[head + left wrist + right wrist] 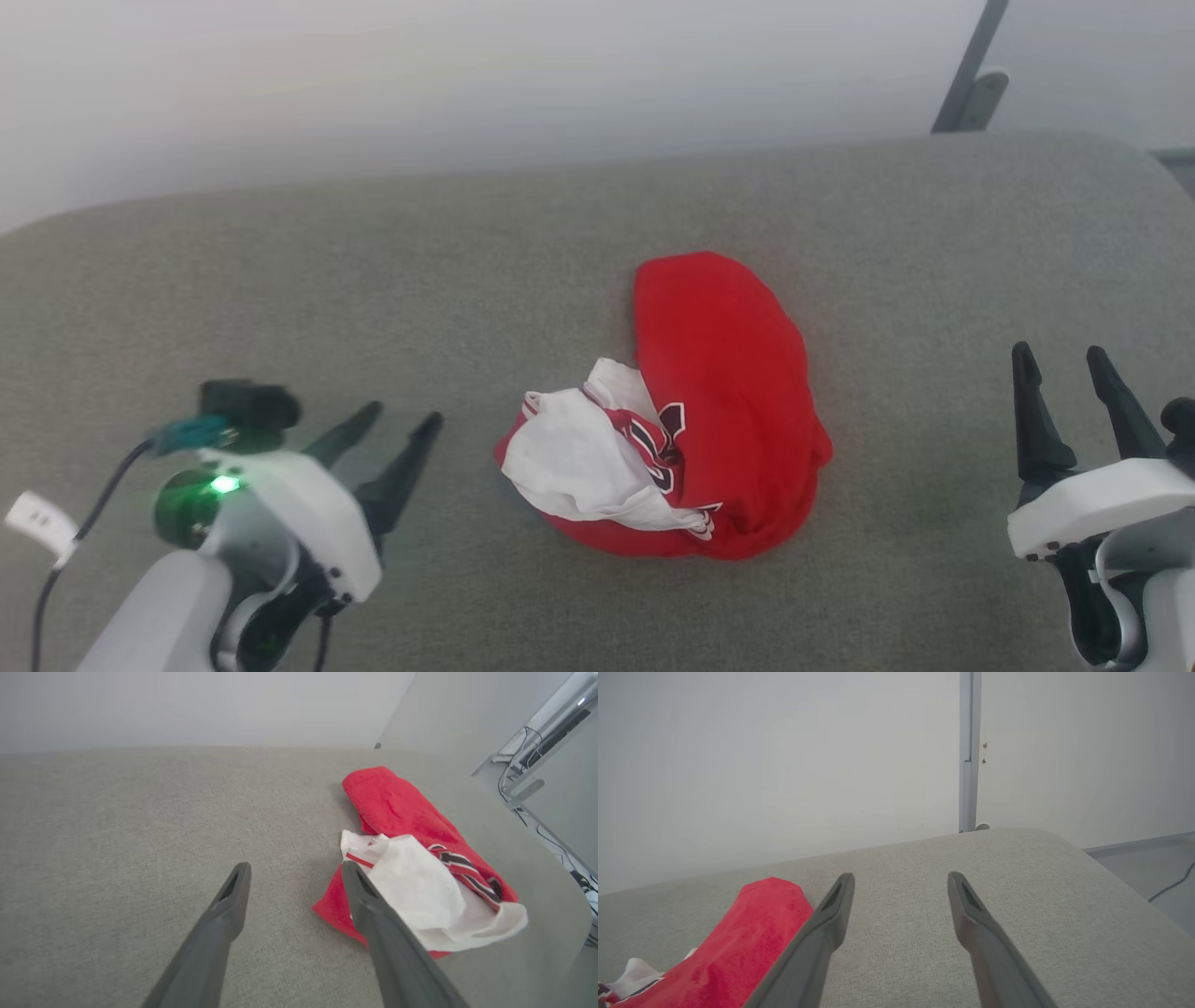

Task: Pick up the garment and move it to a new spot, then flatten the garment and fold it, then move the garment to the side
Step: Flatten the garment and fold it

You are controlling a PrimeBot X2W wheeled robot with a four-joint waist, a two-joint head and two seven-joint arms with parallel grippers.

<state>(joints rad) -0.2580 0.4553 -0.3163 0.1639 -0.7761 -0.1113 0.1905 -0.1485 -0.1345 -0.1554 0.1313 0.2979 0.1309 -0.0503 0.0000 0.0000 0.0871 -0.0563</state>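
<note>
Garment [728, 392]: red jersey crumpled in a heap on the grey fabric surface [467, 280], centre of the head view, a bit right. White lining is turned out at the lower left of the heap, with striped trim along its edge. Long axis runs roughly top to bottom of frame; the rounded red end points up and the white lining end sits low.

Dark-and-white print is mostly buried in folds, unreadable. Can't make out sleeves or collar. In the right wrist view the garment is cut off at the lower left edge.

Left gripper [403, 413]: fingers spread wide, empty, lower left, apart from the cloth. Right gripper [1059, 350]: fingers apart, empty, right edge, well clear.
</note>
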